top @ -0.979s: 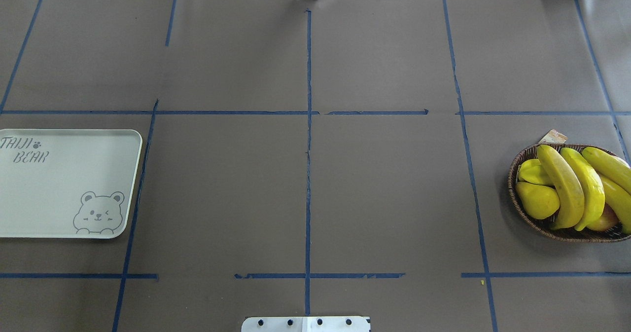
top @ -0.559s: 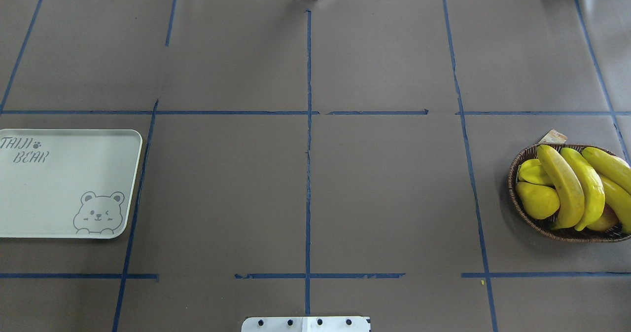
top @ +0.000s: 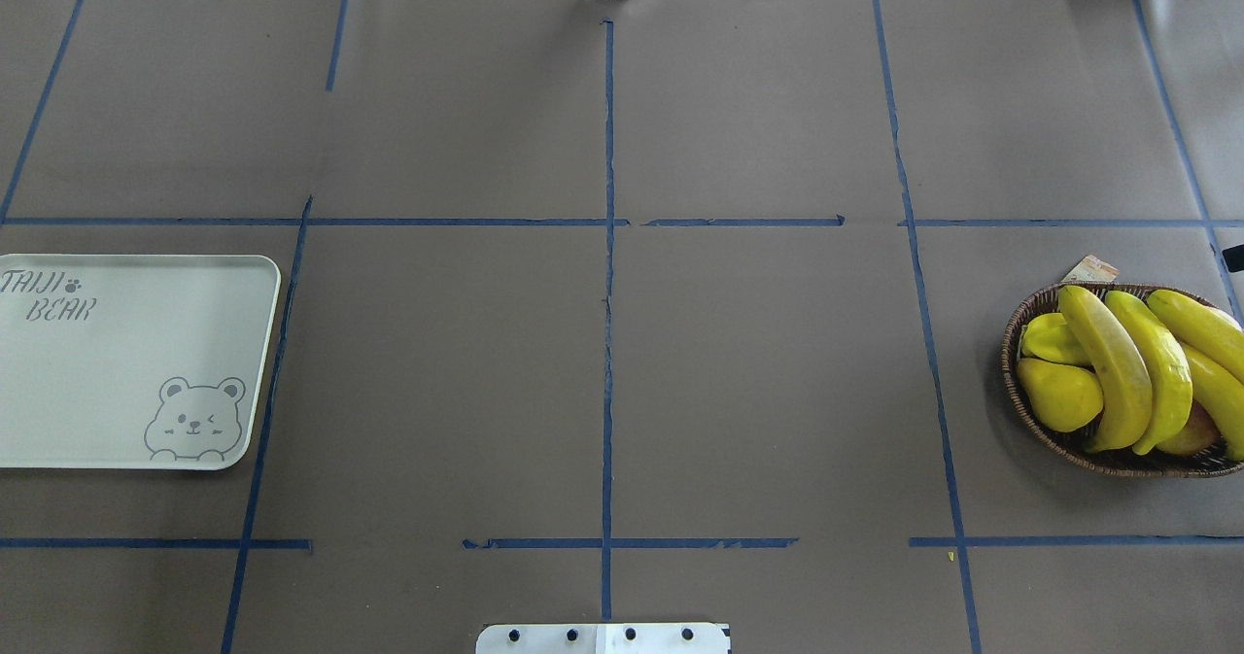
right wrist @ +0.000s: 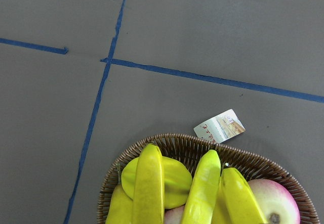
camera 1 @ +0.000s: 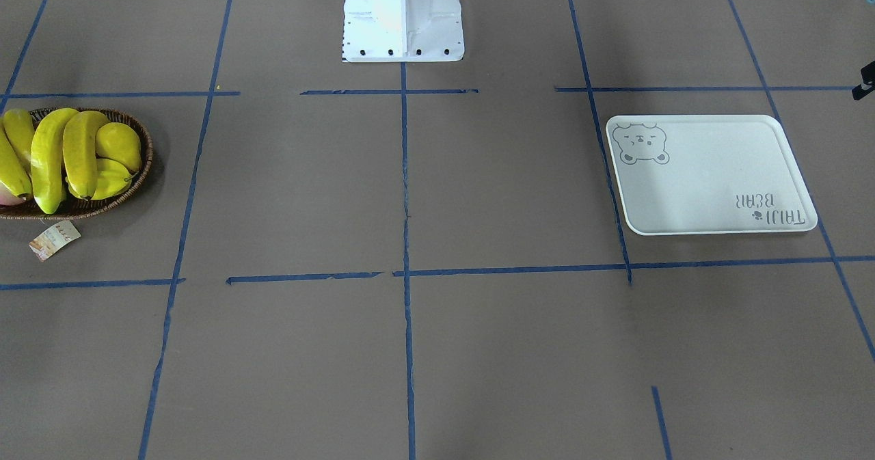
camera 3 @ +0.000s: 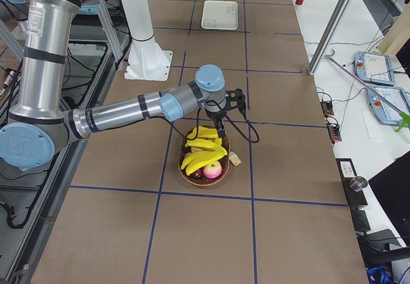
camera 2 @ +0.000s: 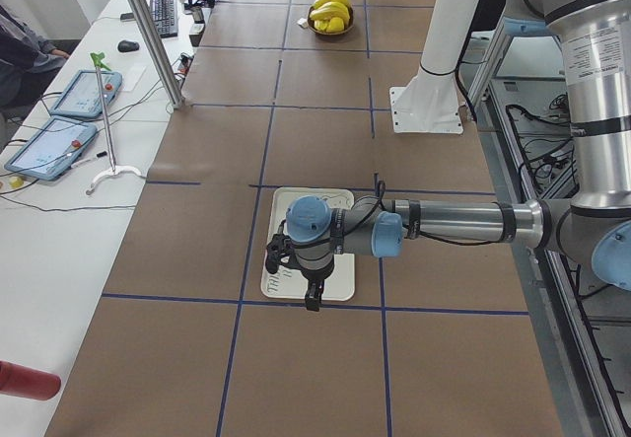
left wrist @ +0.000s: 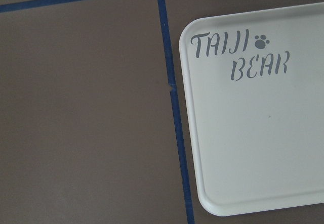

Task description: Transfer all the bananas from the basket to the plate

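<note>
Brown paper table [camera 1: 478, 193] ruled with blue tape, front view: the basket [camera 1: 148, 156] sits at the left edge with the bananas [camera 1: 48, 152] lying side by side in it next to other yellow fruit. Its paper tag [camera 1: 55, 239] lies on the table just on the near side. The plate [camera 1: 711, 180] lies well apart at the right, bare. The white robot base [camera 1: 403, 16] stands at far centre.

Overhead view: plate at the left edge, basket at the right edge, and four bananas all inside the basket.

Exterior left view: the left gripper [camera 2: 313, 302] points down over the near edge of the plate. No object is visible in it, and how far it is open cannot be told.

Exterior right view: the right gripper [camera 3: 221, 130] points down over the far end of the basket, above the bananas and apart from them. Its opening cannot be told either.

Left wrist view: the lettered corner of the plate fills the right side.

Right wrist view: the basket rim, the banana ends, a pink-red fruit [right wrist: 266, 204] and the tag just outside the rim.
</note>
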